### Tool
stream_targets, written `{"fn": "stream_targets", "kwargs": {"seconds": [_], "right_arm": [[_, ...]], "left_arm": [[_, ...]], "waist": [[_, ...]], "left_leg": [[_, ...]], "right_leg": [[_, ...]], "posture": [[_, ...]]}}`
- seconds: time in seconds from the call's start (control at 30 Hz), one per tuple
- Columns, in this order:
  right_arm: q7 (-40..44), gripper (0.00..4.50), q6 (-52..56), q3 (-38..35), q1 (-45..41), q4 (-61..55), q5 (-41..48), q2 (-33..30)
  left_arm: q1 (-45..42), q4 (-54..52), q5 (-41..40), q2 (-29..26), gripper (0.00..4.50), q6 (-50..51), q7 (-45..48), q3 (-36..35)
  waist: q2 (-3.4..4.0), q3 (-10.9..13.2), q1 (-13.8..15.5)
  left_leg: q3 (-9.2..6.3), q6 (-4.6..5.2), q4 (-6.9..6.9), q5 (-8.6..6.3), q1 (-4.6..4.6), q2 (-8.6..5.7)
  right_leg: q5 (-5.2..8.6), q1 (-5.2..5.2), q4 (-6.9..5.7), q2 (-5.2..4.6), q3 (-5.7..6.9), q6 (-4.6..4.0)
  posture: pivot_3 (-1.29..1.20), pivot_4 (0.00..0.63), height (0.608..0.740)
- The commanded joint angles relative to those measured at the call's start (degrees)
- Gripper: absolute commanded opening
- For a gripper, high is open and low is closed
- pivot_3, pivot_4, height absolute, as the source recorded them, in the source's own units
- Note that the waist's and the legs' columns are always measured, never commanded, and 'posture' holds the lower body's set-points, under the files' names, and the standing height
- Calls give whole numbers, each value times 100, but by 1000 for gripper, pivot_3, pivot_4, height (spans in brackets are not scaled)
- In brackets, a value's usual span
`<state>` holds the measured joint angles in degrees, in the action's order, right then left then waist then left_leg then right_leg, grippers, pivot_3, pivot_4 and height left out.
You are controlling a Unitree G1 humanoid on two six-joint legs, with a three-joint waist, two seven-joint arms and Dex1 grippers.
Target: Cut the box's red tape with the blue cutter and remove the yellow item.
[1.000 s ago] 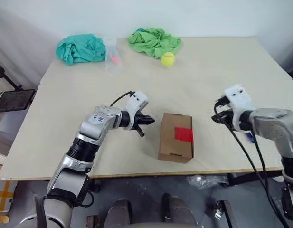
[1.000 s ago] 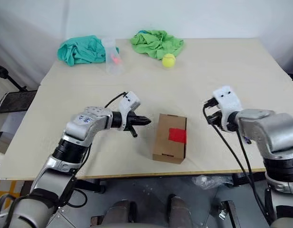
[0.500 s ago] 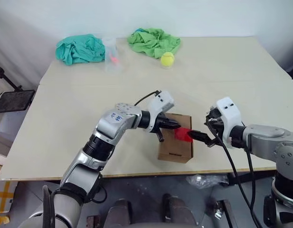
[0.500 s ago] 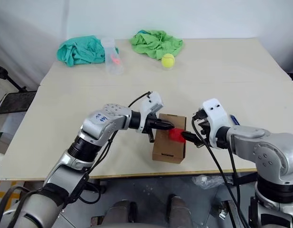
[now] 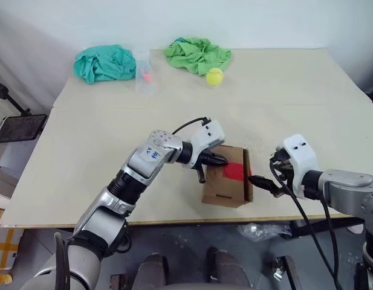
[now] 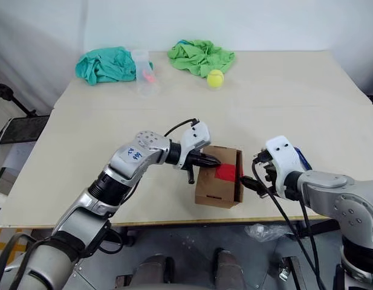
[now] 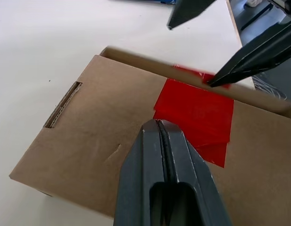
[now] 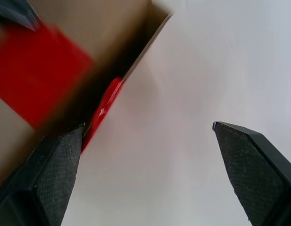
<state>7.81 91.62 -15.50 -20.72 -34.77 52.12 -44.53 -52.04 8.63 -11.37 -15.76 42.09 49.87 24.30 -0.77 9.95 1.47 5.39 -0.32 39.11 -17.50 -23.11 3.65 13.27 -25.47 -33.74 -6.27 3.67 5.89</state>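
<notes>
- Two hands meet at the box [image 5: 225,181] near the tabletop [image 5: 101,139] front edge.
- Left hand [image 5: 217,160], fingers pressed together, rests on its top beside the red tape [image 5: 234,171].
- Right hand [image 5: 262,183], fingers spread wide, seems to lift the flap.

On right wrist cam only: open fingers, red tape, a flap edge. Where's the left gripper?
Observer: The left gripper is shut, with its tip over the top of the box, right at the edge of the red tape.
Operator: Is the flap on my side up?
Observer: Yes. The head views show the flap nearest the right gripper raised off the box top.
Operator: Where's the cutter?
Observer: The blue cutter lies on the table behind the right gripper, and neither gripper holds it.
</notes>
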Motion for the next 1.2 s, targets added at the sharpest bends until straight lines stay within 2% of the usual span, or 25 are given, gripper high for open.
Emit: {"fn": "stream_targets", "kwargs": {"seconds": [0.03, 0.2, 0.5, 0.63, 0.73, 0.9, 1.17, 1.2], "right_arm": [[61, 4485, 88, 169, 80, 32, -75, -171], [261, 4485, 43, 524, 168, 97, -345, -271], [1046, 4485, -899, 1524, 541, 165, -925, -864], [1252, 4485, -1038, 1328, 297, 652, -835, -296], [1307, 4485, -789, 847, -8, 1063, -567, 394], [1313, 4485, -91, -32, -397, 1798, -309, 1425], [1387, 4485, 88, -541, -544, 2428, -349, 2166], [1368, 4313, 88, -532, -585, 2449, -381, 2210]], "left_arm": [[107, -85, 175, -43, 0, 141, -5, 149], [176, -200, 191, -42, 0, 246, -43, 137], [332, -487, 156, -173, 0, 519, -134, 57], [419, -629, 156, -253, 0, 592, -166, 32], [454, -700, 145, -287, 0, 638, -209, 0], [564, -909, 105, -403, 0, 745, -241, -67], [713, -1199, 71, -542, 0, 897, -271, -110], [701, -1189, 73, -538, 0, 903, -282, -114]], "waist": [[0, 0, -5], [0, 0, -4], [-2, -1, -8], [-20, -12, -39], [-55, -30, -104], [-53, -31, -153], [-50, -33, -207], [-50, -33, -227]], "left_leg": [[0, 0, 0, 0, 1, 0], [-1, 3, 0, 2, 1, 0], [-2, 3, 0, 2, 4, 0], [-2, 3, 0, 2, 9, 2], [-2, 2, 0, 3, 22, 13], [-2, 2, 0, 6, 31, 14], [8, 2, -8, 6, 55, 19], [8, 2, -11, 6, 63, 19]], "right_leg": [[0, 0, -1, 0, 0, 0], [0, -1, -1, 1, 0, 0], [0, 0, -1, 2, -1, 0], [1, 0, -3, 5, -3, -1], [4, 4, -11, 16, -5, -8], [4, 6, -25, 17, -10, -16], [7, 11, -39, 26, -24, -22], [9, 15, -40, 29, -26, -25]], "posture": [[0, 150, 740], [0, 150, 740], [0, 150, 740], [0, 150, 740], [0, 150, 740], [0, 150, 740], [0, 150, 740], [0, 150, 740]]}}
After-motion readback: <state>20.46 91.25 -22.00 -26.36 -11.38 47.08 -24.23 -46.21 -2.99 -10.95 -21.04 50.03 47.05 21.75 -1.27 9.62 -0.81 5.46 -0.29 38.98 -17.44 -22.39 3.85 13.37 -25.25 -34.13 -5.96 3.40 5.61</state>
